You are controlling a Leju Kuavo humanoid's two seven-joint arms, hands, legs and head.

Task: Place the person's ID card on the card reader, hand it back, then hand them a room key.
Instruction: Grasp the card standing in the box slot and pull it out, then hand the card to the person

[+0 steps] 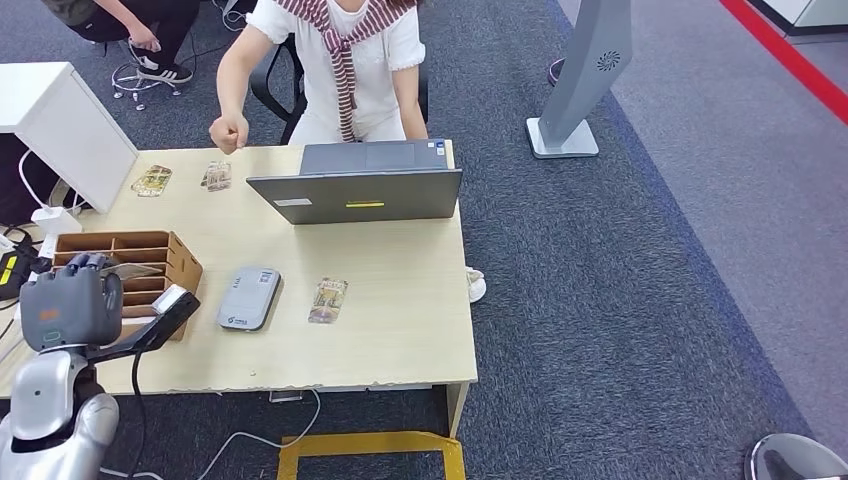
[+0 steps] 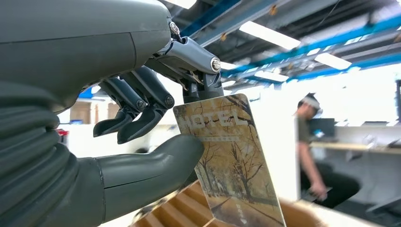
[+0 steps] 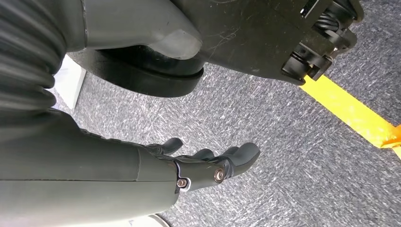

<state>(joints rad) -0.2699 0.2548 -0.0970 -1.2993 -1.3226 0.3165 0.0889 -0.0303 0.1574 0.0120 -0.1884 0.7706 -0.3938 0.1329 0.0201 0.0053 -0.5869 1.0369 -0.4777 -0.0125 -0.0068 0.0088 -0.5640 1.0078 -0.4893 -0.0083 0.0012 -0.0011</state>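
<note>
1. Left hand (image 2: 142,127) pinches a hotel room key card (image 2: 231,165) between thumb and fingers, over the cardboard organiser (image 1: 150,260).
2. Right hand (image 3: 208,165) hangs with fingers loosely apart, holding nothing, above grey carpet (image 3: 265,123).
3. Card reader (image 1: 248,297) lies on the wooden desk (image 1: 400,330).

Silver, glossy shell on the left arm (image 1: 60,410), rounded at the joints, topped by a dark grey left hand (image 1: 70,305) carrying a small orange mark. Up close: ribbed grey cover, thick matt thumb, darker fingers (image 2: 137,111) pinned with bright screws. The right hand (image 3: 208,168) matches, grey with two silver screw heads.
</note>
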